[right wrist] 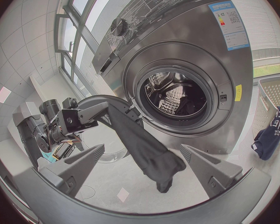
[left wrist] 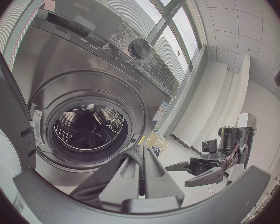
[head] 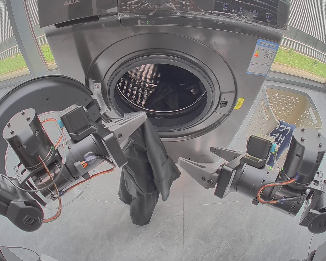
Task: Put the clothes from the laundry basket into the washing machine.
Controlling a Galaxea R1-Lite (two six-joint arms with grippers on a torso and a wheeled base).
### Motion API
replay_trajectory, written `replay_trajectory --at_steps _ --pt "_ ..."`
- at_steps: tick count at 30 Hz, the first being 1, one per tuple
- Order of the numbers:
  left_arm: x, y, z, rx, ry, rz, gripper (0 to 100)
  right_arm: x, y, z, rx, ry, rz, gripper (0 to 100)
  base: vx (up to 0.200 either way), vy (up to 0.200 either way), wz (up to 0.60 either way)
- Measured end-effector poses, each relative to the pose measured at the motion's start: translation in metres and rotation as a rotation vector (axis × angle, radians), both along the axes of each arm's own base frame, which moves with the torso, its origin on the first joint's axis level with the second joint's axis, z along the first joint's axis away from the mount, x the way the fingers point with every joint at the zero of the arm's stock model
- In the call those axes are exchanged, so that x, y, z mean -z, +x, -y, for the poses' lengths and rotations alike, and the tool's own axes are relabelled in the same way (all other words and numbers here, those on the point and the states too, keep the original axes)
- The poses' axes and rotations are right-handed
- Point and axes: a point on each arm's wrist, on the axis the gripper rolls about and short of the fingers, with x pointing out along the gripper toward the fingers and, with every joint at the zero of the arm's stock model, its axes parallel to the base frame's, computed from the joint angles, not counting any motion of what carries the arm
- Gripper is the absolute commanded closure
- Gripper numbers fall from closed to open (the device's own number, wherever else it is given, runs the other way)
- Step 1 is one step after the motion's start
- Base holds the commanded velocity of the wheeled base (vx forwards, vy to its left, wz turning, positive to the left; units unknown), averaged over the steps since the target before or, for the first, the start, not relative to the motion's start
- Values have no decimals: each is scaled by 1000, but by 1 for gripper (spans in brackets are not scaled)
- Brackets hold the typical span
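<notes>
Left pincer [head: 140, 117], arm level before the washing machine [head: 206, 44], pinches a dark garment [head: 148, 164] hanging below its open drum; right pincer [head: 195, 154], spread, points toward its base; a blue-edged label [head: 262, 57] sits on its front

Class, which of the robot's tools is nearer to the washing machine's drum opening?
Left. The left tool, shut on a dark garment, sits at the lower rim of the drum opening; the right tool, open, is lower and farther from it.
</notes>
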Motion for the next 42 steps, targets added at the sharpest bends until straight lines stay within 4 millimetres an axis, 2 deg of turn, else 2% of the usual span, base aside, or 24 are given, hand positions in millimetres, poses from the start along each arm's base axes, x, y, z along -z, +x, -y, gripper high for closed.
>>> replay_trajectory --at_steps 9,18,20,21,34,42 --pt "-10 8 4 -37 -27 26 100 3 -2 -5 -25 -5 -6 0 0 0 0" --pt "-10 12 8 -36 -28 27 100 11 7 -16 -24 -37 -11 0 0 0 0" --pt "-9 12 8 -36 -27 25 100 13 11 -20 -26 -49 0 0 0 0 0" --pt "-8 13 9 -35 -25 22 100 15 18 -29 -29 -48 29 0 0 0 0" --pt "-7 14 10 -33 -23 20 100 28 42 -58 -29 -64 40 0 0 0 0" --pt "-8 12 9 -30 -27 22 100 41 68 -60 20 -91 33 0 0 0 0"
